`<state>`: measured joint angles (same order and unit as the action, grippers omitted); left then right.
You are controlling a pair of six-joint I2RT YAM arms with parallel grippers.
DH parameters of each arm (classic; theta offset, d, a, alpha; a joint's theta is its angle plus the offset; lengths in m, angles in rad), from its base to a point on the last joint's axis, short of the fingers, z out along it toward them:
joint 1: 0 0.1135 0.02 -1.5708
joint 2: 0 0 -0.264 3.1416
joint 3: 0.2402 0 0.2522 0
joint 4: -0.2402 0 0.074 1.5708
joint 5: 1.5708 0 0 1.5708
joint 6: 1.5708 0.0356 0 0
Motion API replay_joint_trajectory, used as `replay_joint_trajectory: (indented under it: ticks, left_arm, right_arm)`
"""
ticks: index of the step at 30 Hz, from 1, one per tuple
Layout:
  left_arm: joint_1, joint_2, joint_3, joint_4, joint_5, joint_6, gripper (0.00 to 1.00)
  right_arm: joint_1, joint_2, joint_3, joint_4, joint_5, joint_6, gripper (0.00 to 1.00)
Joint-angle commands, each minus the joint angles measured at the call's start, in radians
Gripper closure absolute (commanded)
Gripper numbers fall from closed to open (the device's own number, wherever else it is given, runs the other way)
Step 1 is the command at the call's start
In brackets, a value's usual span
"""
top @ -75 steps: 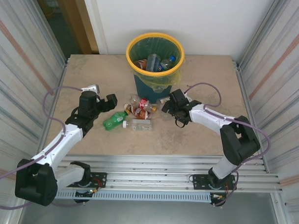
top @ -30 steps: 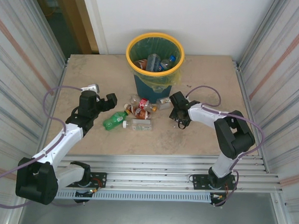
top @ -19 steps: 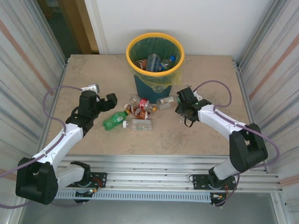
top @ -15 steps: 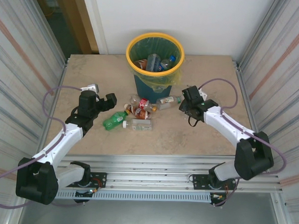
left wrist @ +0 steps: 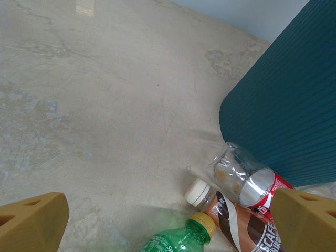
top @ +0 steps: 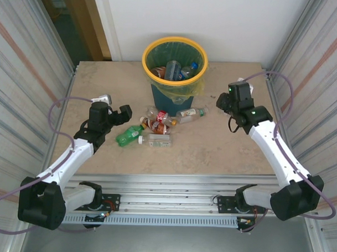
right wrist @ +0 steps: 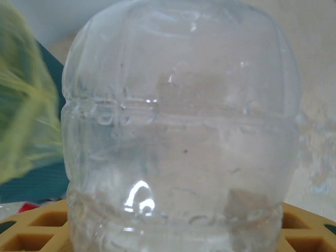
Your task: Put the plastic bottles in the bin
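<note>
Clear bottle (right wrist: 178, 131): cap end cut off, clamped in right gripper (top: 223, 102).
Left gripper (top: 123, 115): jaws wide, empty.
Bin (top: 176, 43): bottles (top: 172, 69) inside overlap, uncountable.

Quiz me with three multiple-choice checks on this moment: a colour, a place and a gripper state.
1. The round dark teal bin has a rim coloured: A) red B) white C) yellow
2. The green plastic bottle lies: A) in the bin B) on the beige table near the left gripper C) upright on the rim
3. The right gripper is: A) shut on a clear plastic bottle B) open and empty C) pressing the table

Answers:
1 C, the top view shows a yellow ring.
2 B, it lies on its side by the open left gripper.
3 A, the right wrist view shows the clear bottle clamped in it.
</note>
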<state>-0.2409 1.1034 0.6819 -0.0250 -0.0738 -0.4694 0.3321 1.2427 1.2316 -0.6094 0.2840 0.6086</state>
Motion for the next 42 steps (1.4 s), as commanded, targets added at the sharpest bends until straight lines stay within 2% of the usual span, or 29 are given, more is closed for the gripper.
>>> replay_joint_trajectory:
  ticks: [1, 14, 31, 42]
  left_arm:
    - [0.009, -0.003, 0.012, 0.013, 0.002, -0.007, 0.01]
    - [0.012, -0.014, 0.0, 0.007, -0.006, -0.008, 0.02]
    - [0.022, -0.023, -0.005, 0.003, -0.002, -0.01, 0.01]
    - [0.023, -0.01, -0.001, 0.007, 0.004, -0.009, 0.01]
  right_arm:
    - [-0.01, -0.015, 0.079, -0.03, -0.022, -0.097, 0.47]
    - [-0.027, 0.15, 0.39, -0.012, -0.209, -0.197, 0.47]
    - [-0.01, 0.423, 0.698, 0.042, -0.453, -0.256, 0.47]
    - [0.071, 0.663, 0.945, -0.034, -0.459, -0.375, 0.47]
